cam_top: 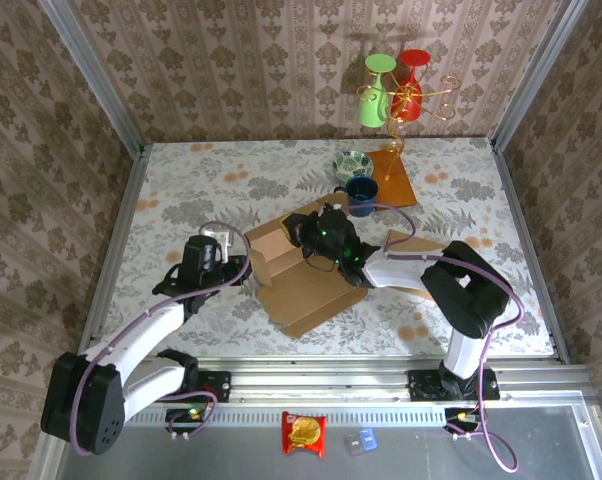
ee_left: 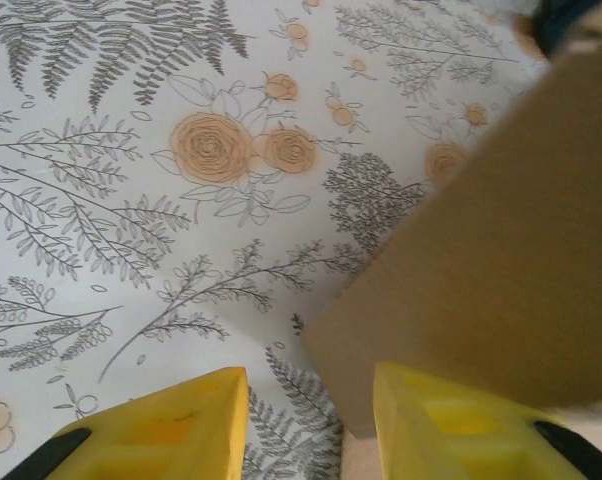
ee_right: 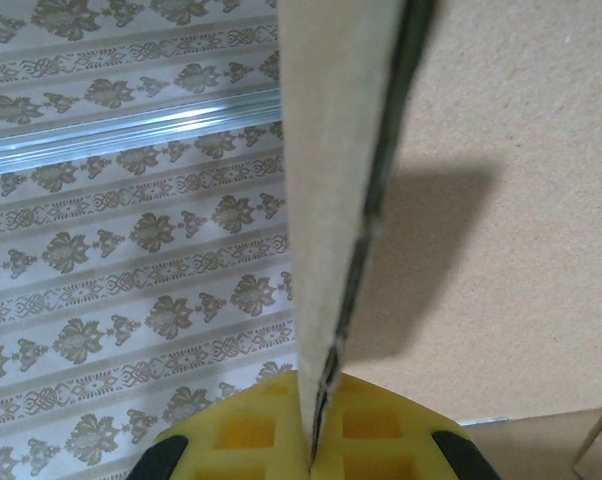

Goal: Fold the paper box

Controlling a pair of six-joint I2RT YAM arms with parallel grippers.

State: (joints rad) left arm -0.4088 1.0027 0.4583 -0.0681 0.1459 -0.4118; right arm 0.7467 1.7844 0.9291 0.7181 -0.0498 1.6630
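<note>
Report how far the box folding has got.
Done: one side of the paper box stands raised. In hand: the right gripper pinches a raised flap; the left gripper is open beside the box's edge, holding nothing. Left: the front panel lies flat on the table, so more folding seems to remain.

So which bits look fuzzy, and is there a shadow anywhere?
Right wrist: the box flap pinched in the right pincer sits near the lens, fuzzy, throwing a shadow on the panel behind; left wrist: the tablecloth is sharp, the box corner soft.
</note>
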